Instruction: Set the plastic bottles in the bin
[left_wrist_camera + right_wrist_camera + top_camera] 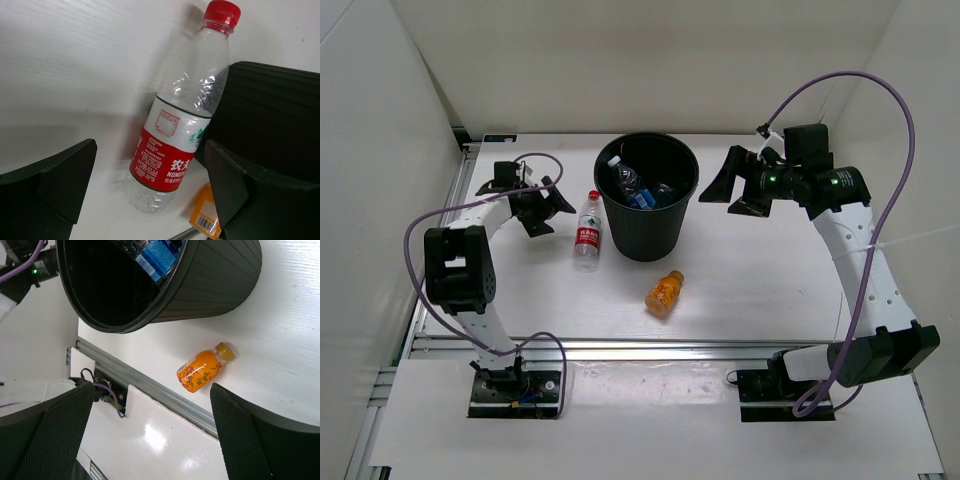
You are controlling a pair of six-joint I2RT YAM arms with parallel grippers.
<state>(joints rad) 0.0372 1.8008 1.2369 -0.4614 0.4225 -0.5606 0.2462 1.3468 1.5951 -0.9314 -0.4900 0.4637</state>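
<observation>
left gripper [552, 212], right gripper [732, 195] both agape, empty; red-capped clear plastic bottle [587, 230] at 9 o'clock of round black bin [645, 235] may roll if pinched off-centre.

Lit brightly and evenly from above; sharp at centre in all views. Faint, short shadows beside the bin [648, 228] and orange bottle [664, 291] on the white worktop [770, 290]. Broad grey shadow left of the red-label bottle [170, 150]. Specular glare on the glossy front board [160, 440]. Bin interior near black, little detail. Fingers [50, 195] of the left gripper [150, 145] dark and slightly soft, close to the lens.
</observation>
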